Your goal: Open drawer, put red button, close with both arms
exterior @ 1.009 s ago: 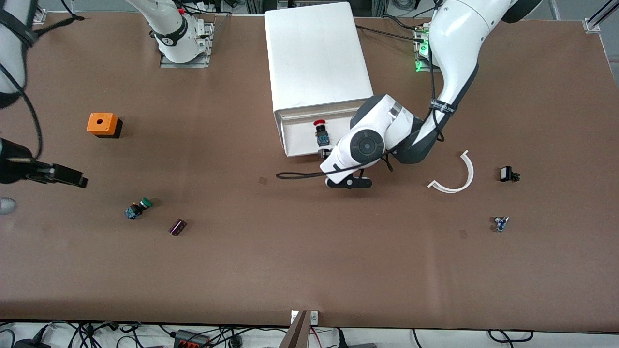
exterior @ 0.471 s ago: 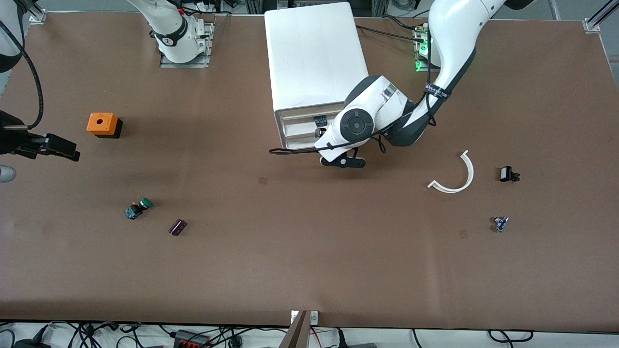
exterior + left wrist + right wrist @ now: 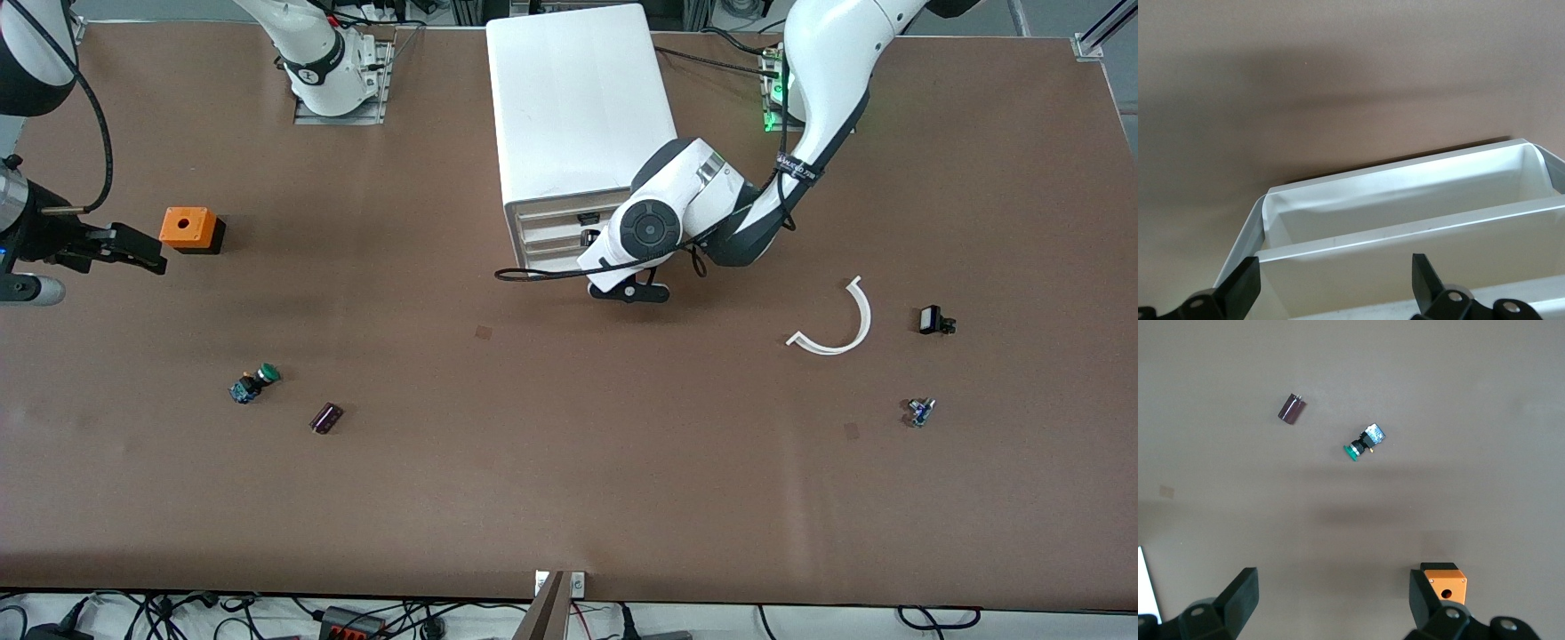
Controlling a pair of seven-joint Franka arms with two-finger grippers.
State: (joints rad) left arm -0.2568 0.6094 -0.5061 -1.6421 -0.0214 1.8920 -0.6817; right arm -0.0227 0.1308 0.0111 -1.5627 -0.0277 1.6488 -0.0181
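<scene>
The white cabinet (image 3: 578, 107) stands mid-table near the bases. Its drawer (image 3: 551, 233) is pushed in, its front about level with the other fronts. The red button is hidden. My left gripper (image 3: 589, 229) is open against the drawer fronts. In the left wrist view its fingers (image 3: 1241, 290) spread wide over a white drawer front (image 3: 1405, 233), holding nothing. My right gripper (image 3: 124, 249) is open and empty over the table beside the orange cube (image 3: 188, 228). It is also open in the right wrist view (image 3: 1333, 600).
The green-capped button (image 3: 256, 382) and a purple part (image 3: 326, 418) lie nearer the front camera than the cube; both show in the right wrist view (image 3: 1361, 443). A white curved piece (image 3: 840, 324), a black part (image 3: 933, 320) and a blue part (image 3: 920, 412) lie toward the left arm's end.
The drawer, open with the red button in it, has slid shut as my left gripper moved toward the cabinet. My right gripper has moved toward the orange cube.
</scene>
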